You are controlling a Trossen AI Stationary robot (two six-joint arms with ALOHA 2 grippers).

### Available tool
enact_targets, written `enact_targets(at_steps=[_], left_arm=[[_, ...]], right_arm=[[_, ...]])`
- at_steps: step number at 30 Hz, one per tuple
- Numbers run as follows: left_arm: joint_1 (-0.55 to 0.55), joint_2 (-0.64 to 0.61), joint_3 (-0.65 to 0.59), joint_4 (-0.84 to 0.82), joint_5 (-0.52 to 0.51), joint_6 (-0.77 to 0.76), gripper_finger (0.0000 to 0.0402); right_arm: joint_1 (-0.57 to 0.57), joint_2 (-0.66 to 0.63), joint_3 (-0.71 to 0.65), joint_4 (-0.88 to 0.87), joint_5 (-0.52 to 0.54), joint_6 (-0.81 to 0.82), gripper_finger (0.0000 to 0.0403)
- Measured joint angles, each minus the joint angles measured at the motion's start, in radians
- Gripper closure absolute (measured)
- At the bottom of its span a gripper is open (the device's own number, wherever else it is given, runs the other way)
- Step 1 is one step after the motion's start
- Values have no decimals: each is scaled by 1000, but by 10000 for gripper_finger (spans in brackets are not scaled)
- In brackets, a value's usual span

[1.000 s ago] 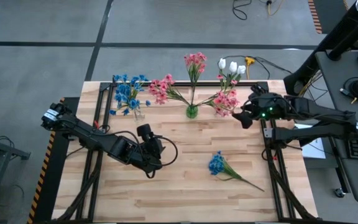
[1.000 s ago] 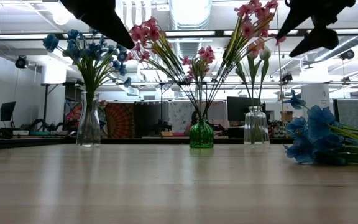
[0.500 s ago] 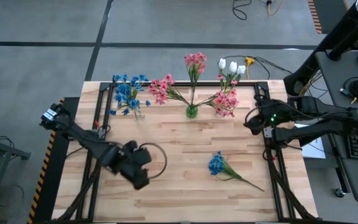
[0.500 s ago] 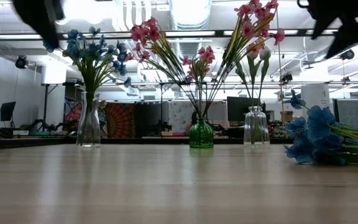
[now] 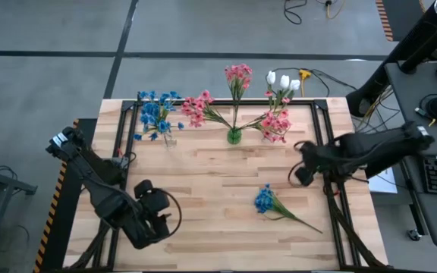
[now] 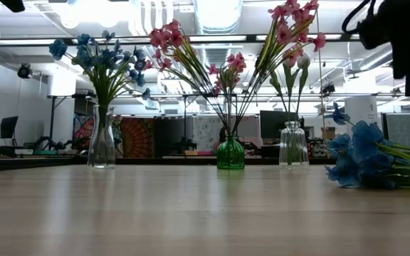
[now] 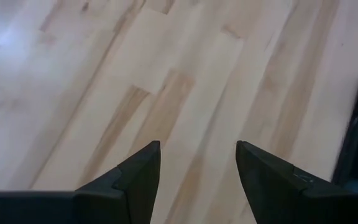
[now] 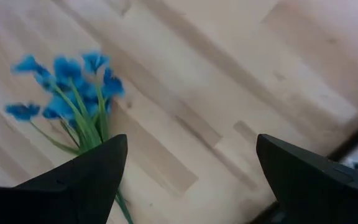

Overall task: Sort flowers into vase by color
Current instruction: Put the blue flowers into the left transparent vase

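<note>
One blue flower sprig (image 5: 267, 200) lies flat on the table right of centre, its stem running toward the near right; it also shows in the low view (image 6: 358, 160) and in the right wrist view (image 8: 73, 93). At the far edge stand a clear vase with blue flowers (image 5: 158, 117), a green vase with pink flowers (image 5: 234, 135) and a clear vase with white buds (image 6: 292, 144). My right gripper (image 5: 301, 174) hangs open above the table, just far-right of the lying sprig. My left gripper (image 5: 158, 218) is open over bare wood near the front left.
Black frame rails (image 5: 322, 152) run along the table's left and right sides and its far edge. Bare wood (image 5: 211, 189) lies between the two grippers. The pink blossoms (image 5: 275, 125) spread wide to both sides of the green vase.
My left gripper has swung from left of the table's middle toward the near edge, turning as it went. My right gripper has come from above the far right corner toward the near edge and down, tipping more steeply over the lying blue sprig. The flowers have kept still.
</note>
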Motion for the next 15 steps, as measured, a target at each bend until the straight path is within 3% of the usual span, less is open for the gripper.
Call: enact_targets(at_steps=[6, 11, 15], left_arm=[[-27, 0, -1, -40, -5, 0, 210], [-89, 0, -2, -38, -12, -32, 210], [-155, 0, -14, -23, -96, -99, 210]], right_arm=[[201, 127, -14, 147, 3, 57, 53], [349, 248, -14, 311, 66, 66, 53], [410, 365, -9, 388, 107, 65, 53]])
